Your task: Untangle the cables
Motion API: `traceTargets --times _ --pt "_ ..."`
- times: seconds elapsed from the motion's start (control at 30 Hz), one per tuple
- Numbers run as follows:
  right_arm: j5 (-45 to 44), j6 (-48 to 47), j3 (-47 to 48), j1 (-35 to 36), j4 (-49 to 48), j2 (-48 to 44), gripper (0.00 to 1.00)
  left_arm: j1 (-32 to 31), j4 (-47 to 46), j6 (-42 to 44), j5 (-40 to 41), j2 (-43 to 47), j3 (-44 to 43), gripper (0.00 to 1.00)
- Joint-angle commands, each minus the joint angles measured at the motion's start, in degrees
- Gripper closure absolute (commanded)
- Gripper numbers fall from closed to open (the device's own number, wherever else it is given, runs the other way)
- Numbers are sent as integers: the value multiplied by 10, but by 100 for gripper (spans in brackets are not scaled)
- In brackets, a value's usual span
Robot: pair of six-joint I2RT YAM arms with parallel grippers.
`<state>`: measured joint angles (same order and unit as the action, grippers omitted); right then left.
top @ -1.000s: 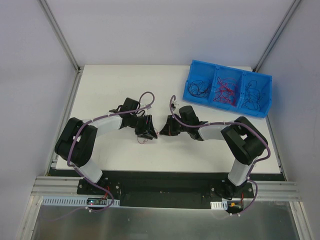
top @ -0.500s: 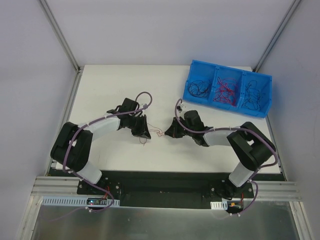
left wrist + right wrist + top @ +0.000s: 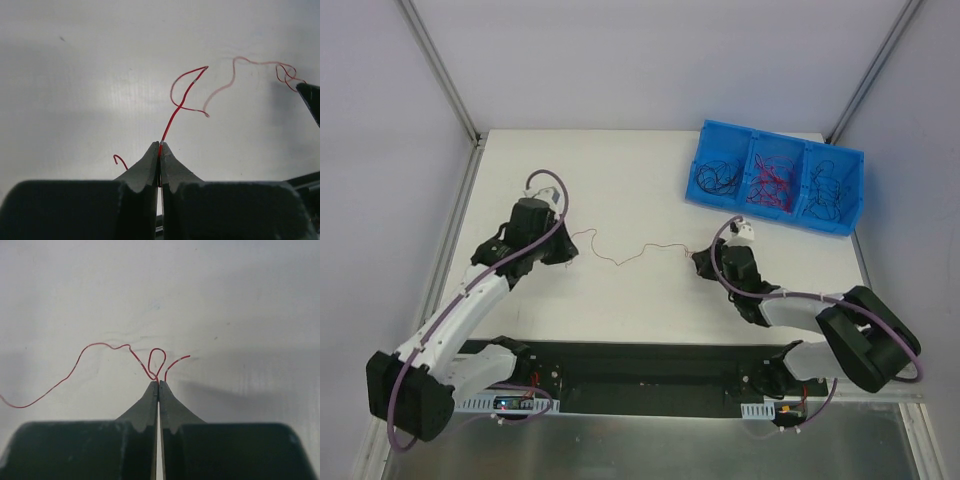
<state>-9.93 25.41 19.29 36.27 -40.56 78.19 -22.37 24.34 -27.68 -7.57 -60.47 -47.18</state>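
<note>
Stretching a thin red wire (image 3: 638, 252) between them, the two arms appear to be at the pulling-apart step of the job. The left claw (image 3: 563, 250) is pinched shut on one end of it. In its wrist view the tips (image 3: 159, 145) meet with the wire (image 3: 175, 107) rising straight out from between them. The right claw (image 3: 700, 258) is likewise clamped on the other end, the strand (image 3: 90, 346) curling into a small loop just above its tips (image 3: 158, 383) before trailing off to the side.

From above, the wire runs in loose waves just over the white table (image 3: 620, 180), well apart from everything else. It has slack in it, plus a kink or crossing near the left claw. Whether that is one strand or two hooked together, I cannot tell.

My guess is that the next move calls for a gentle widening or a small shake to open that crossing. A hard tug would be wrong, since something this fine could slip free or snap.

At the far right corner sits a blue bin (image 3: 770, 212) with three compartments. The left one holds a tangle of black wires (image 3: 715, 178), the middle a tangle of red wires (image 3: 772, 185) and the right more black ones (image 3: 828, 190). Plenty seems left to sort.
</note>
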Motion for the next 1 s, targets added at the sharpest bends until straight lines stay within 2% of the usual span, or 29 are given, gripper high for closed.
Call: traceTargets --times 0.0,0.13,0.23,0.3,0.37,0.43,0.5,0.57,0.6,0.67,0.7,0.77,0.83,0.97 --pt "-101 25 -32 -1 -42 -70 100 39 58 -4 113 93 5 100" --pt "-146 13 -42 -1 51 -168 100 62 62 9 136 136 1 100" --pt "-186 -9 -43 -2 145 -265 100 64 61 5 120 127 -2 100" --pt "-195 -41 -33 -2 209 -317 100 65 42 8 48 99 -3 100" --pt "-172 -77 -15 -1 253 -349 100 63 -5 27 -121 41 -14 100" --pt "-134 -97 4 -1 282 -367 100 40 -36 18 -238 -46 -40 100" --pt "-110 -105 22 -1 307 -385 100 -10 -39 22 -271 -124 -84 100" --pt "-105 -104 38 -1 327 -404 100 -55 -40 24 -267 -178 -125 99" --pt "-105 -106 50 -1 341 -414 99 -66 -42 18 -268 -200 -137 93" --pt "-112 -113 82 -1 373 -429 100 -71 -50 9 -272 -226 -155 75" --pt "-119 -119 99 -2 390 -436 100 -71 -51 9 -270 -234 -164 60" --pt "-133 -136 139 -2 428 -444 100 -71 -51 16 -267 -237 -179 41" --pt "-149 -158 190 -2 456 -444 100 -70 -51 32 -271 -233 -195 30" --pt "-188 -201 278 -5 499 -423 100 -51 -48 45 -288 -212 -217 20"
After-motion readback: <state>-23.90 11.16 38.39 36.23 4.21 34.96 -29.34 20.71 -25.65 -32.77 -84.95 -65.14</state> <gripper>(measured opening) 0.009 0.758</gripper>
